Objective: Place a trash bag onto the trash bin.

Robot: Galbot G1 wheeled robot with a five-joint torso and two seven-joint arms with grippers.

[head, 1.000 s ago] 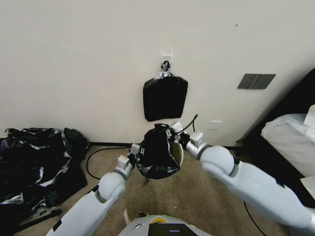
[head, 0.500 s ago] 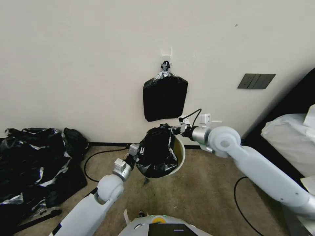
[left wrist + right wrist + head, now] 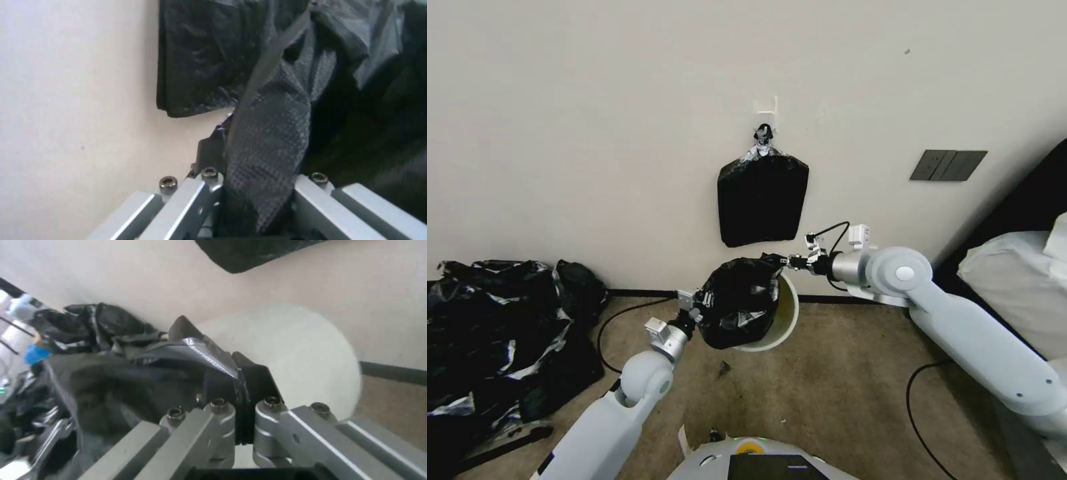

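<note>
Down on the carpet by the wall, both grippers, left (image 3: 699, 308) and right (image 3: 792, 261), pinch the trash bag (image 3: 738, 301) stretched over the trash bin (image 3: 784, 320), presumably spreading its mouth.

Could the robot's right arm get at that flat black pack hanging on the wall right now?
Probably not freely: the right gripper is shut on the trash bag over the trash bin. The hanging pack has open wall below it.
</note>
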